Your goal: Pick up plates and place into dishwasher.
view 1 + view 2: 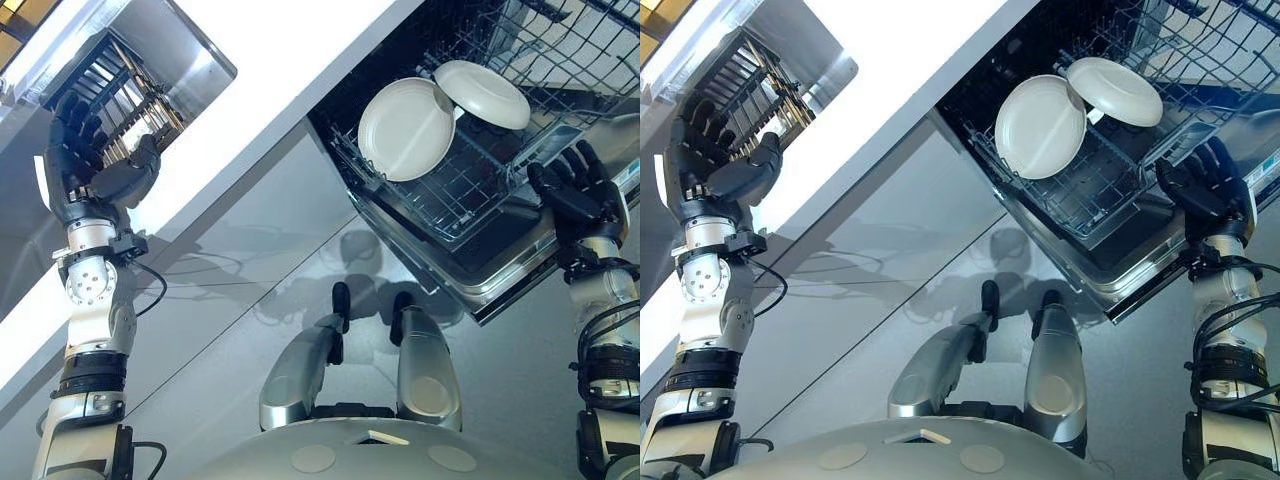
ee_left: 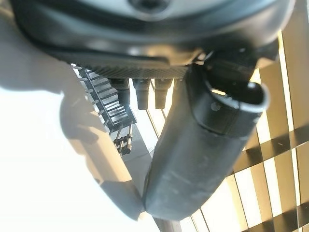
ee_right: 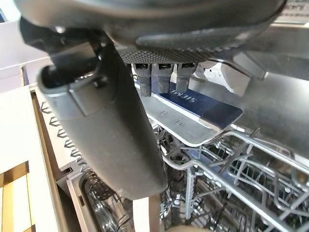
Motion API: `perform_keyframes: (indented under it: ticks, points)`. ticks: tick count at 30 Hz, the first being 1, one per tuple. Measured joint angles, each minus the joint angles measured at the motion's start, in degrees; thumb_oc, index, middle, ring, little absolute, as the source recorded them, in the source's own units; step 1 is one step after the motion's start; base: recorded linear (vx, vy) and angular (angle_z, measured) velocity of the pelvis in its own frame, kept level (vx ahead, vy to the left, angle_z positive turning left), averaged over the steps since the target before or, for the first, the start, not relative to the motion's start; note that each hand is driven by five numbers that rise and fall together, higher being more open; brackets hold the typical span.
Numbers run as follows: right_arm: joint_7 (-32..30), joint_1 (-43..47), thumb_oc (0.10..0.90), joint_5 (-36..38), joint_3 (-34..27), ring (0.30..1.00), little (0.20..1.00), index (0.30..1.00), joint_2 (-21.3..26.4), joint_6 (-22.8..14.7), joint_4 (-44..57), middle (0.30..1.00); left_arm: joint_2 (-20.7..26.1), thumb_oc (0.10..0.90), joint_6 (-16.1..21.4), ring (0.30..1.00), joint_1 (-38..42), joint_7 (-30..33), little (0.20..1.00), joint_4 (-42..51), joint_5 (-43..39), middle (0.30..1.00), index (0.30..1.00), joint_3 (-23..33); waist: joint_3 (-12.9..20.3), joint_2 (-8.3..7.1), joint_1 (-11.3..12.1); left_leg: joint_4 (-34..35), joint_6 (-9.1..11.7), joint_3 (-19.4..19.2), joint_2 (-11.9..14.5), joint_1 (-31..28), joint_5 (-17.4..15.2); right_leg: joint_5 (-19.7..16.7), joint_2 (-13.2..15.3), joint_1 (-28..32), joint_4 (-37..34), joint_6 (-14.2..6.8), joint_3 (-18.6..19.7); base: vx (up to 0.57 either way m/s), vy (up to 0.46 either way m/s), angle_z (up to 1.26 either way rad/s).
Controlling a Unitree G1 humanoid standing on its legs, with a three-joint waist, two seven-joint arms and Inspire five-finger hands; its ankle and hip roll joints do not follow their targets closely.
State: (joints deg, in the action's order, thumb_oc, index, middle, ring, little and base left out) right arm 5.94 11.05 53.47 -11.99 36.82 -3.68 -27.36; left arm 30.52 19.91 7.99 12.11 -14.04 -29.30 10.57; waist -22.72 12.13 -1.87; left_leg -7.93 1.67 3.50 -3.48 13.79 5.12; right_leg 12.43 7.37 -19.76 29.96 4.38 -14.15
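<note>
Two white plates (image 1: 406,128) (image 1: 483,93) lay tilted in the lower wire rack (image 1: 455,190) of the open dishwasher (image 1: 500,262), the rim of the farther plate overlapping the nearer one. The right hand (image 1: 577,190) hovered just beside the rack's near corner, above the lowered door, its fingers loosely spread and holding nothing. The white countertop (image 1: 260,70) ran alongside the dishwasher. The left hand (image 1: 95,165), well apart from the plates, was raised at the countertop's far edge, near a dark slatted rack (image 1: 125,85), with its fingers relaxed, its thumb extended, and nothing in its grasp.
</note>
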Motion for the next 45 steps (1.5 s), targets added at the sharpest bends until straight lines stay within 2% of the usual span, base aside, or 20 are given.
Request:
perform_keyframes:
  ticks: [6, 11, 15, 18, 22, 26, 29, 33, 36, 39, 42, 45]
  points:
    - [-0.6, 6.6, 0.8, 6.5, 4.0, 0.9, 0.9, 0.9, -7.1, 1.0, 0.1, 0.9, 0.0, 0.8, 0.5, 0.9, 0.6, -0.1, 0.9, -2.4, 0.0, 0.9, 0.9, 0.0, 0.0, -0.01, 3.6, -1.4, 1.2, 1.0, 0.5, -0.2, -1.4, -0.4, 1.4, 0.3, -0.4, 0.6, -4.0, 0.07, 0.169, -0.37]
    - [-0.3, 11.2, 0.8, 7.7, 15.2, 0.9, 0.9, 0.9, -7.1, 3.4, 5.9, 0.9, -0.2, 0.8, 0.5, 0.9, 2.6, -1.3, 0.9, -2.4, 0.0, 0.9, 0.9, -2.7, 0.0, 0.0, 4.9, -2.4, 0.8, 1.6, 0.5, -1.6, -2.0, -0.4, 1.4, 3.7, -2.0, 0.6, -6.0, 0.09, 0.136, 0.15]
    - [-4.5, 15.8, 0.8, 11.8, 15.2, 0.9, 0.9, 0.9, -7.1, 3.5, 3.9, 0.9, -0.2, 0.8, 1.5, 0.9, 4.2, -4.2, 0.9, -0.3, 0.0, 0.9, 0.9, -6.0, 0.0, 0.08, 7.0, -2.5, 0.3, 3.1, -0.1, -1.7, -2.2, -0.2, 1.3, 5.9, -2.3, 0.0, -6.8, 0.12, 0.11, 0.35]
    - [-6.6, 16.2, 0.8, 14.7, 15.3, 0.9, 0.9, 0.9, -7.1, 2.6, 3.9, 0.9, -0.4, 0.8, 1.4, 0.9, 4.7, -5.2, 0.9, 0.3, 0.0, 0.9, 0.9, -6.5, 0.1, 0.08, 7.5, -1.6, 0.3, 4.0, -0.1, -2.5, -1.7, -0.2, 0.8, 7.5, -3.2, -0.2, -6.6, 0.1, 0.078, 0.37]
    - [-10.5, 16.5, 0.8, 14.5, 17.1, 0.9, 0.9, 0.9, -7.1, 1.6, 3.9, 0.9, -0.4, 0.8, 0.8, 0.9, 5.1, -5.2, 0.9, -0.3, -0.1, 0.9, 0.9, -6.5, 0.0, -0.09, 8.1, -0.8, 0.4, 4.0, 0.7, -4.2, -1.5, -0.2, -1.0, 10.0, -5.2, -0.2, -5.0, 0.05, -0.014, 0.18]
    - [-11.9, 16.5, 0.8, 13.0, 19.3, 0.9, 0.9, 0.9, -6.4, 0.8, 3.5, 0.9, -0.3, 0.8, -0.1, 0.9, 5.4, -5.3, 0.9, -0.3, -0.1, 0.9, 0.9, -6.3, 0.1, -0.66, 8.9, -0.7, 0.5, 3.5, 1.4, -4.8, -1.5, -0.2, -2.1, 11.2, -6.2, -0.2, -4.9, 0.03, -0.012, 0.06]
    - [-13.2, 16.6, 0.8, 9.8, 20.3, 0.9, 0.9, 0.9, -6.4, 0.3, 1.8, 0.9, -0.3, 0.8, -1.0, 0.9, 5.9, -6.5, 0.9, -0.1, 0.0, 0.9, 0.9, -6.3, -0.1, -1.68, 9.1, -0.9, 0.6, 3.5, 1.7, -5.8, -1.4, -0.2, -2.4, 13.0, -7.0, -0.2, -4.8, 0.03, -0.016, 0.15]
    - [-18.1, 16.7, 0.8, -7.1, 21.4, 0.9, 0.9, 0.9, -7.4, 0.6, 1.7, 0.9, -0.3, 0.8, -1.1, 0.9, 6.3, -7.0, 0.9, 1.7, 0.2, 0.9, 0.9, -6.3, 0.0, -3.75, 9.6, -0.9, 0.6, 3.2, 1.5, -6.3, -1.5, -0.2, -2.4, 13.3, -7.3, -0.3, -3.9, 0.0, -0.002, 0.01]
    - [-19.4, 16.7, 0.8, -20.5, 21.7, 0.9, 0.9, 0.9, -7.0, 5.2, 1.8, 0.9, -0.3, 0.8, -1.2, 0.9, 6.0, -7.4, 0.9, 4.0, 0.4, 0.9, 0.9, -6.3, -0.1, -5.65, 9.6, -1.5, 0.0, 2.1, 1.5, -6.3, -1.8, -0.5, -2.4, 13.8, -7.8, -0.8, -3.3, -0.04, -0.012, 0.07]
    - [-17.4, 14.5, 0.8, -30.7, 20.7, 0.9, 0.9, 0.9, -6.0, 9.5, 2.9, 0.9, -0.3, 0.8, -1.0, 0.9, 4.7, -7.6, 0.9, 6.9, 1.4, 0.9, 0.9, -6.1, 0.1, -7.74, 9.3, -1.8, -0.6, 1.6, 1.3, -6.5, -2.2, -1.0, -3.9, 14.3, -9.6, -1.7, 1.7, -0.03, -0.037, 0.04]
    - [-12.8, 6.5, 0.8, -39.1, 14.9, 0.9, 0.9, 0.9, -5.8, 10.0, 7.0, 0.9, -0.7, 0.8, -0.8, 0.9, 1.7, -8.2, 0.9, 9.5, 2.4, 0.9, 0.9, -5.7, 0.3, -8.59, 9.3, -1.2, -1.5, 0.7, 1.0, -8.4, -2.8, -2.0, -4.4, 16.7, -12.6, -3.0, 4.3, -0.02, -0.057, -0.1]
    - [-9.2, -1.1, 0.8, -41.6, 8.1, 0.9, 0.9, 0.9, -5.8, 7.6, 10.0, 0.9, -1.0, 0.8, -0.6, 0.9, -2.0, -9.2, 0.9, 10.1, 2.5, 0.9, 0.9, -3.7, 1.2, -9.33, 7.7, 0.7, -2.4, 0.1, 0.5, -10.9, -3.0, -2.8, -4.6, 19.6, -15.6, -4.1, 6.2, -0.02, -0.04, -0.11]
